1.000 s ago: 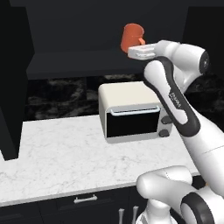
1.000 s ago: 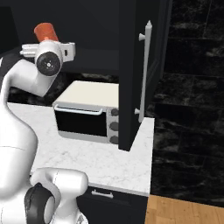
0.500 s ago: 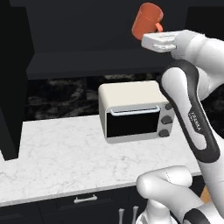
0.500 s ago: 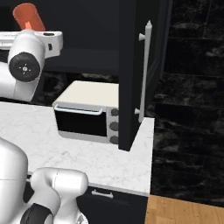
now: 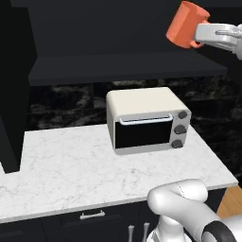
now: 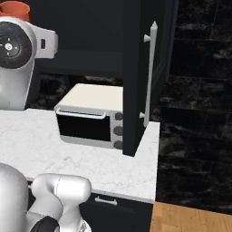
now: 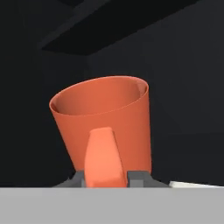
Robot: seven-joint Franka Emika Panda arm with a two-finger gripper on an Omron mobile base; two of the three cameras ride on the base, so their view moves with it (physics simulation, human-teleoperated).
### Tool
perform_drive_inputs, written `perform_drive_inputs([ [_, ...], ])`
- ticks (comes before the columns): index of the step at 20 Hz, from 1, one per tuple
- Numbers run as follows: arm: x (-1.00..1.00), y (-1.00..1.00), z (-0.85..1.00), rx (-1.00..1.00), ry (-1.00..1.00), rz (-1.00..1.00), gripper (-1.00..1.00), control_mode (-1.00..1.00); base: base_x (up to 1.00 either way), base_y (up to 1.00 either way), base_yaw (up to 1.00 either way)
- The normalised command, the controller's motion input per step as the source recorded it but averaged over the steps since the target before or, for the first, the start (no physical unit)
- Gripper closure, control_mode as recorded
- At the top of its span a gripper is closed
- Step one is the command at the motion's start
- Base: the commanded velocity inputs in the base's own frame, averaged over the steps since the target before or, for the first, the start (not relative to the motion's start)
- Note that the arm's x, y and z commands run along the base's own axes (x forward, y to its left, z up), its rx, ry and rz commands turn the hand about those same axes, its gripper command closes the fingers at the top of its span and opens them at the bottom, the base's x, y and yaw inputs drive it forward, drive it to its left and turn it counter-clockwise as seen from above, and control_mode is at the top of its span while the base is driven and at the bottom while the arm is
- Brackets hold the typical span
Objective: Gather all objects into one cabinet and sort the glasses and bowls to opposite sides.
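An orange mug (image 5: 185,24) hangs tilted high in front of the open black upper cabinet (image 5: 118,28), above its dark shelf (image 5: 127,69). My gripper (image 5: 198,38) is shut on the mug's handle, reaching in from the right. In the hand view the mug (image 7: 105,118) stands mouth up with its handle (image 7: 101,158) between my fingertips (image 7: 139,178), and the dark cabinet interior lies behind it. From the right base view the mug (image 6: 14,7) peeks over my white hand at the top left. The see-through bowl and the other mugs are out of view.
A cream toaster oven (image 5: 147,120) stands on the white marble counter (image 5: 71,175) under the cabinet. The cabinet's open door with its long silver bar handle (image 6: 149,72) juts out at the right. Lower cabinets with short pulls (image 5: 92,216) run beneath the counter.
The arm has lifted the orange mug higher and carried it rightward in the left base view, up beside the cabinet's upper compartment. The grip on it has held.
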Motion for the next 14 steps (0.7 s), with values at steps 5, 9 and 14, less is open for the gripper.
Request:
perform_drive_inputs([
  [5, -1.00, 0.09, -0.76, 0.00, 0.20, 0.31, 1.00, -1.00, 0.00, 0.00, 0.00],
  [9, -1.00, 0.05, -0.50, 0.00, 0.01, 0.18, 1.00, -1.00, 0.00, 0.00, 0.00],
  [14, -0.96, 0.00, -0.08, -0.11, -0.05, 0.08, 1.00, -1.00, 0.00, 0.00, 0.00],
])
